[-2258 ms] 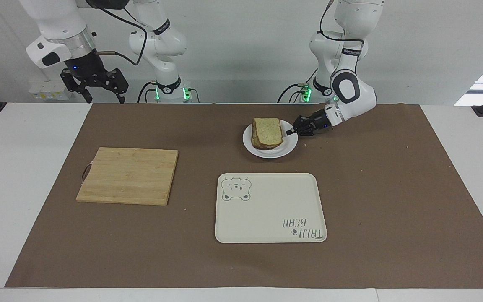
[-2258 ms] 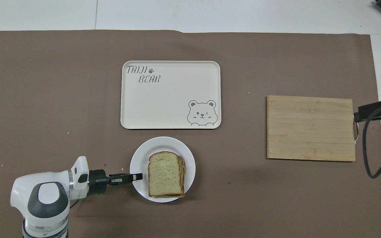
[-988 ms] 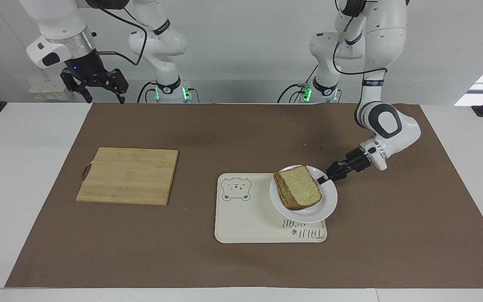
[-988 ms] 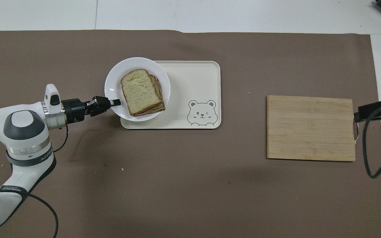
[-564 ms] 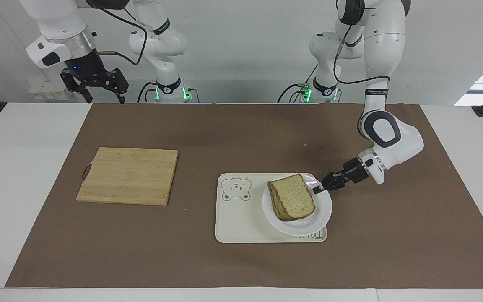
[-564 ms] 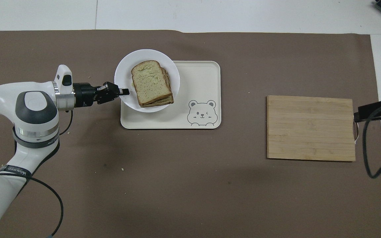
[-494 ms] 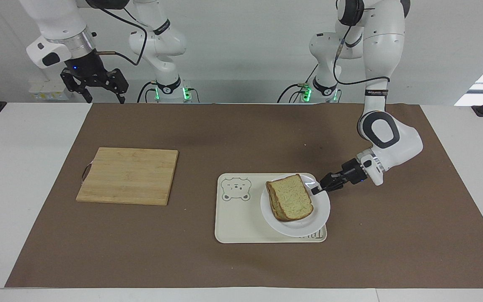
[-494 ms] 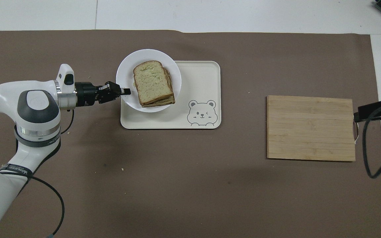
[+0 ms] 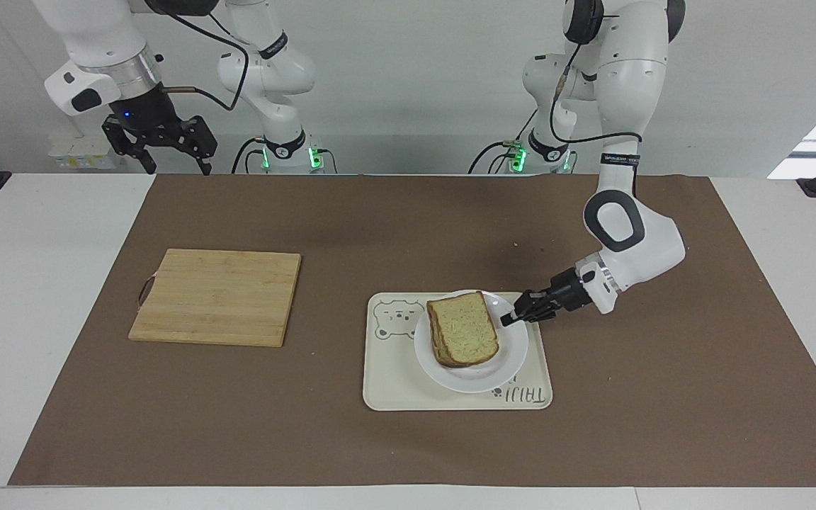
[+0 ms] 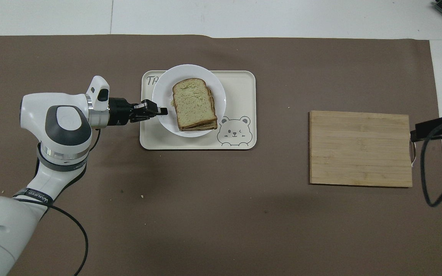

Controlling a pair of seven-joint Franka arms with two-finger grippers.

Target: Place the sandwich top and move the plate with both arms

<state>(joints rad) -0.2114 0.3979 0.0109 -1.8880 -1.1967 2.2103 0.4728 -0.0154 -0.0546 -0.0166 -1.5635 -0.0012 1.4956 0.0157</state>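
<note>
The white plate (image 9: 511, 354) (image 10: 163, 86) is over the cream bear tray (image 9: 394, 375) (image 10: 236, 88); I cannot tell whether it rests on it. The sandwich top (image 9: 465, 329) (image 10: 192, 100) lies on the stacked sandwich on the plate. My left gripper (image 9: 507, 320) (image 10: 163, 111) is shut on the plate's rim on the side toward the left arm's end of the table, its arm reaching in low. My right gripper (image 9: 160, 145) hangs open and empty, high above the table edge at the right arm's end, and waits.
A wooden cutting board (image 9: 217, 296) (image 10: 360, 148) lies bare toward the right arm's end of the table. A brown mat (image 9: 408, 439) covers the table. A few crumbs lie on the mat near the left arm.
My left gripper carried the plate with the sandwich away from the robots to the tray, then along the tray toward its middle. The right arm has not moved.
</note>
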